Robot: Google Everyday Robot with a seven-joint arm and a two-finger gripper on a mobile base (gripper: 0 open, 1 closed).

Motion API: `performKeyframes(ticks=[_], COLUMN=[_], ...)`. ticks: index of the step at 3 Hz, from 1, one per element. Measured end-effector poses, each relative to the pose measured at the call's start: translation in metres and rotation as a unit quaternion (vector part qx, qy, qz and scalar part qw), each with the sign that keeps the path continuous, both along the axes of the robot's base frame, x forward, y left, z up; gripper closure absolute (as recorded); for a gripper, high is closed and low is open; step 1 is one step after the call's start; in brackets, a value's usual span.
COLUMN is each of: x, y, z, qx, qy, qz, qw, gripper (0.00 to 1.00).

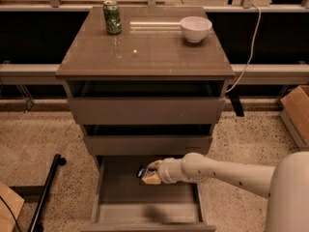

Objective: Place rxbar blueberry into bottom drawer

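The bottom drawer [116, 197] is pulled out open, showing its grey inside. My gripper [148, 173] reaches in from the right, over the back half of the drawer. It is shut on the rxbar blueberry [143, 172], a small dark navy bar that pokes out to the left of the cream fingertips. The bar hangs just above the drawer floor. My white arm [227, 170] crosses the drawer's right wall.
A green can [112, 17] and a white bowl [195, 28] stand on the cabinet top [145, 52]. The two shallower drawers [145, 110] above are slightly open. A cardboard box [297, 112] stands at the right, a black bar [46, 192] on the floor at left.
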State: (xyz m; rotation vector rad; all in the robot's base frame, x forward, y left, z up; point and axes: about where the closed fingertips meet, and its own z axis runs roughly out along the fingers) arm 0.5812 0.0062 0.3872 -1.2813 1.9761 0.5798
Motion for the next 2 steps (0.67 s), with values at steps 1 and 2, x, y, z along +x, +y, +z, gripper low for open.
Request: performKeyframes(ticks=[1, 2], x=[-0.006, -0.006], y=[0.003, 0.011], z=[-0.013, -0.025], qx=[0.004, 0.005], qy=[0.01, 0.003], qz=[-0.001, -0.003], qw=[0.9999, 1.0], gripper=[1.0, 1.0])
